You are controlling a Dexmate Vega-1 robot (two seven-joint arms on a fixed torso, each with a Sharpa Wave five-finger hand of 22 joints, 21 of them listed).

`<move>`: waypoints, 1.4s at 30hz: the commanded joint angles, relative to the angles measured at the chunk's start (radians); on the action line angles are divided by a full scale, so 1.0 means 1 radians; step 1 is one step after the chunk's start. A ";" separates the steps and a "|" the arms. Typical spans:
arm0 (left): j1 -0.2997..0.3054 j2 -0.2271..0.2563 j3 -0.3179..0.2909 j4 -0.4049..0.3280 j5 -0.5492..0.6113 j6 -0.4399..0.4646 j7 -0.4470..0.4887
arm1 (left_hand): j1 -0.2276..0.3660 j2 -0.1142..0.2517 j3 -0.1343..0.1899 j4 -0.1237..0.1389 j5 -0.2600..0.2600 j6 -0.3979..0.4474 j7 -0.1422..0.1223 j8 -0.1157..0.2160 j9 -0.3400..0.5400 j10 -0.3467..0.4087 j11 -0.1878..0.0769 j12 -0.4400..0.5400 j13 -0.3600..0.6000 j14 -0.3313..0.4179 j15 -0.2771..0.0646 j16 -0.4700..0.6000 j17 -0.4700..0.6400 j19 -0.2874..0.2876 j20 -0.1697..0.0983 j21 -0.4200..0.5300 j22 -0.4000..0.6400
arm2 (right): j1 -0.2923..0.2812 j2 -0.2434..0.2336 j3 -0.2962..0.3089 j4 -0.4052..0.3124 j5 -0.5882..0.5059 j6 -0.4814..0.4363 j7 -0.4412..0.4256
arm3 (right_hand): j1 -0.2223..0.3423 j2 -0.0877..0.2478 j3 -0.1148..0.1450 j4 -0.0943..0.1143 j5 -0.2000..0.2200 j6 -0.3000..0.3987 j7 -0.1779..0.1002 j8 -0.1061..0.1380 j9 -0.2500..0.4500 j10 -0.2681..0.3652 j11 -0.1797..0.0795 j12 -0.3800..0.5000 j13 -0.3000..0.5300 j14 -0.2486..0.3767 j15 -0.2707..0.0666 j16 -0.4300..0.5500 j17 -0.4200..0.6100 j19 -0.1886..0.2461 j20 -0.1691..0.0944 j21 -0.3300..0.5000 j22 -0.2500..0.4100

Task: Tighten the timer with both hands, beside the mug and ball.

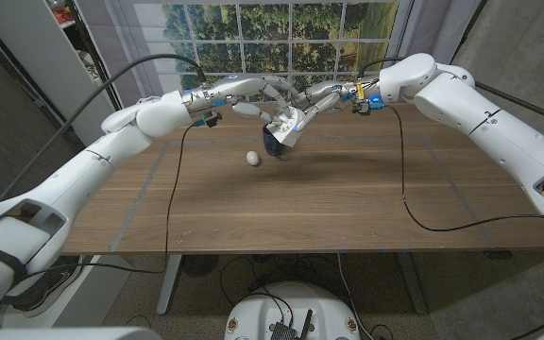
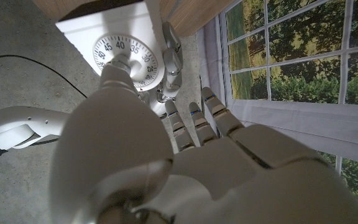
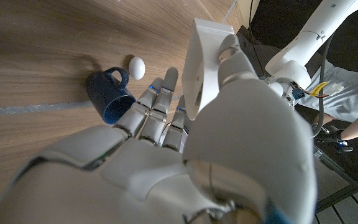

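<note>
The white box timer [image 1: 287, 125] hangs tilted above the far middle of the table, held between both hands. My right hand [image 1: 317, 97] grips its body, thumb on one side and fingers on the other, as the right wrist view shows on the timer [image 3: 205, 56]. My left hand [image 1: 261, 93] reaches in from the other side. In the left wrist view one of its fingers [image 2: 118, 81] presses on the knob of the timer's numbered dial [image 2: 128, 59]. Just below the timer sit the dark blue mug [image 1: 272, 144] and the small white ball [image 1: 252, 158].
The mug [image 3: 109, 94] stands on the wooden table [image 1: 329, 203] with the ball [image 3: 137, 66] close by. Black cables trail across the table's right side [image 1: 414, 212] and left side [image 1: 172, 203]. A person's arm [image 3: 353, 102] shows beyond the table. A window stands behind.
</note>
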 commanded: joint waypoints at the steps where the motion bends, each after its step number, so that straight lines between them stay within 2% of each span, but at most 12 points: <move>1: -0.029 0.020 0.015 -0.019 0.085 0.026 -0.009 | 0.015 0.014 -0.003 -0.006 -0.001 0.020 0.009 0.007 0.005 -0.002 -0.003 -0.004 0.004 0.009 -0.088 0.001 0.002 0.005 -0.002 0.007 0.004 | 0.002 0.001 0.004 0.003 0.004 0.008 0.004 | -0.063 0.067 0.016 0.018 0.004 0.011 0.001 0.003 0.003 0.064 -0.053 0.092 0.240 0.010 -0.177 -0.003 0.003 -0.004 -0.003 -0.003 -0.001; 6: -0.039 0.023 0.021 -0.017 0.108 0.016 -0.001 | 0.021 0.019 -0.004 -0.007 -0.002 0.031 0.010 0.012 0.008 -0.002 -0.004 -0.004 0.003 0.008 -0.088 0.000 0.002 0.005 -0.002 0.008 0.005 | 0.001 0.002 0.005 0.004 0.006 0.008 0.002 | -0.065 0.068 0.017 0.019 0.004 0.014 0.002 0.003 0.003 0.066 -0.054 0.092 0.241 0.013 -0.177 -0.005 0.004 -0.003 -0.003 -0.003 -0.001; 10: -0.044 0.025 0.023 -0.010 0.111 0.010 0.005 | 0.027 0.022 -0.008 -0.008 -0.005 0.054 0.030 0.024 0.014 0.002 -0.006 -0.004 0.003 0.008 -0.088 0.000 0.001 0.006 -0.002 0.008 0.005 | 0.000 0.002 0.007 0.004 0.009 0.005 -0.001 | -0.065 0.067 0.017 0.019 0.004 0.014 0.001 0.002 0.003 0.067 -0.055 0.091 0.242 0.013 -0.177 -0.007 0.005 -0.004 -0.003 -0.003 -0.001; 16: -0.054 0.025 0.021 0.010 0.139 -0.022 0.037 | 0.042 0.029 -0.011 -0.013 -0.008 0.074 0.036 0.037 0.023 0.017 -0.009 0.000 0.003 0.020 -0.094 0.003 0.001 0.013 -0.004 0.012 0.006 | 0.003 0.007 0.004 0.011 0.010 -0.001 -0.001 | -0.070 0.069 0.018 0.021 0.004 0.017 0.000 0.002 0.003 0.068 -0.057 0.090 0.242 0.014 -0.177 -0.011 0.006 -0.004 -0.003 -0.003 -0.001; 22: -0.068 0.022 0.024 0.032 0.156 -0.042 0.056 | 0.055 0.035 -0.015 -0.017 -0.012 0.095 0.057 0.052 0.036 0.032 -0.013 0.004 0.003 0.032 -0.102 0.007 0.002 0.019 -0.007 0.017 0.008 | 0.006 0.011 0.003 0.015 0.013 -0.006 -0.001 | -0.073 0.068 0.018 0.022 0.004 0.017 0.000 0.000 0.003 0.069 -0.062 0.089 0.243 0.015 -0.176 -0.014 0.007 -0.005 -0.005 -0.003 -0.001; 27: -0.088 0.018 0.027 0.050 0.216 -0.084 0.096 | 0.062 0.039 -0.016 -0.019 -0.013 0.096 0.054 0.055 0.041 0.043 -0.018 0.008 0.004 0.036 -0.105 0.007 0.002 0.023 -0.009 0.019 0.009 | 0.010 0.012 0.000 0.015 0.012 -0.013 -0.002 | -0.074 0.068 0.019 0.022 0.004 0.019 0.003 0.000 0.003 0.071 -0.064 0.088 0.244 0.016 -0.177 -0.016 0.008 -0.005 -0.005 -0.004 -0.001; 32: -0.140 0.007 0.046 0.082 0.259 -0.149 0.109 | 0.080 0.049 -0.016 -0.024 -0.015 0.103 0.053 0.065 0.053 0.057 -0.030 0.011 0.004 0.046 -0.113 0.010 0.003 0.031 -0.012 0.025 0.012 | 0.016 0.011 -0.003 0.014 0.008 -0.015 0.003 | -0.075 0.068 0.020 0.022 0.004 0.020 0.004 -0.001 0.003 0.073 -0.070 0.088 0.245 0.018 -0.178 -0.017 0.010 -0.007 -0.007 -0.004 -0.001; 42: -0.283 -0.054 0.113 0.192 0.380 -0.362 0.124 | 0.085 0.050 -0.023 -0.024 -0.018 0.114 0.053 0.075 0.063 0.075 -0.037 0.016 0.005 0.055 -0.121 0.013 0.004 0.034 -0.013 0.029 0.014 | 0.027 0.015 -0.012 0.023 -0.001 -0.013 0.014 | -0.072 0.070 0.024 0.019 0.004 0.027 0.003 0.000 0.003 0.076 -0.083 0.086 0.246 0.020 -0.178 -0.021 0.013 -0.009 -0.015 -0.005 -0.001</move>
